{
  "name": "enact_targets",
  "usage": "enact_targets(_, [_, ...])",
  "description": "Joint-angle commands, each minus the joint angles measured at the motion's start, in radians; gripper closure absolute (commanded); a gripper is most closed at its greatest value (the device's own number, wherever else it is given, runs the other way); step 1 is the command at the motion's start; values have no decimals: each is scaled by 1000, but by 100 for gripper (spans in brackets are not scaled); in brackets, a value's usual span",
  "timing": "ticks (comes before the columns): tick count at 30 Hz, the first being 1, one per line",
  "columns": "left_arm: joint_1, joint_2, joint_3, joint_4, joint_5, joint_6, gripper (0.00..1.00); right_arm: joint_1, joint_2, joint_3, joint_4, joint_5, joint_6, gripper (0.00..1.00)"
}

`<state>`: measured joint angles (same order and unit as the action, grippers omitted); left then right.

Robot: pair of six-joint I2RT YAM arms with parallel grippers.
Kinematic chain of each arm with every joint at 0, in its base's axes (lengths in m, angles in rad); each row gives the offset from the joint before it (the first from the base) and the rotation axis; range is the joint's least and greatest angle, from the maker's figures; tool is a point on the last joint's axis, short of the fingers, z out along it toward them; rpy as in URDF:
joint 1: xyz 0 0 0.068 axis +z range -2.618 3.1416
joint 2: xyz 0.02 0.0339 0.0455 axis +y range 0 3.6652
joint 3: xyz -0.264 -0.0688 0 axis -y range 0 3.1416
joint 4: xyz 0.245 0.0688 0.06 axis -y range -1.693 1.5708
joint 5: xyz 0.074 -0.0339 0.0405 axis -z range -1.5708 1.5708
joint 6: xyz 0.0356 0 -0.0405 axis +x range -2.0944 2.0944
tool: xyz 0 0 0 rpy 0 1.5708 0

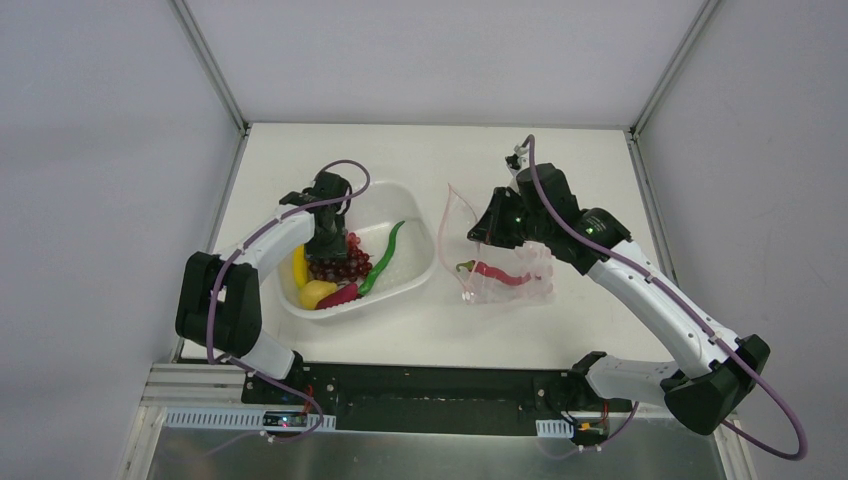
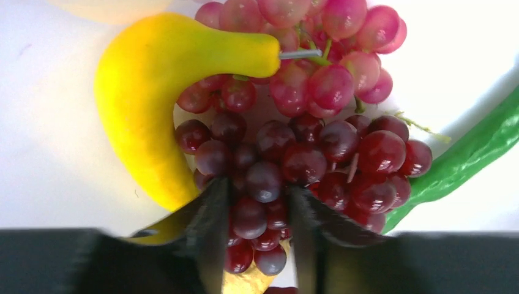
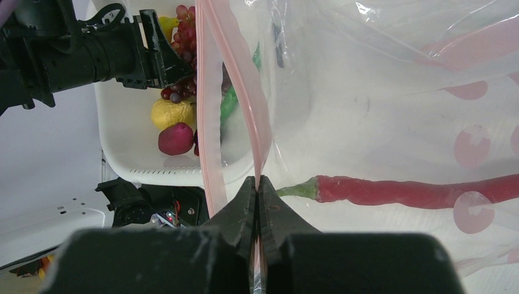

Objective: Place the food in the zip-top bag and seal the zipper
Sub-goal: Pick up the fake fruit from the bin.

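Inside the white tub (image 1: 415,215), my left gripper (image 1: 326,248) reaches down and its fingers close round the lower grapes of the dark red grape bunch (image 2: 294,153). The yellow banana (image 2: 141,110) lies to the left of the bunch and the green chili (image 2: 471,153) to the right. A round yellow fruit (image 1: 317,293) sits at the tub's near end. My right gripper (image 3: 257,187) is shut on the pink zipper (image 3: 242,79) edge of the clear zip-top bag (image 1: 505,255) and holds its mouth up. A red chili (image 3: 404,191) lies inside the bag.
A dark red piece (image 3: 175,138) rests beside the yellow fruit in the tub. The tub stands just left of the bag, with a narrow gap between them. Grey walls enclose the table on three sides, and the arm bases occupy the near edge.
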<state>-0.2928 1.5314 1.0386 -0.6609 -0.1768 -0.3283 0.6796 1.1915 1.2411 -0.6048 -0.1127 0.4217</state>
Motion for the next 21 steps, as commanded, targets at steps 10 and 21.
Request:
enact_targets(10, [4,-195,-56,84,201,1,100,4,-37,-22,47,-6,-7,100])
enact_targets(21, [4,-187,-144,414,357,-179,100,5,-37,-28,67,-6,-11,100])
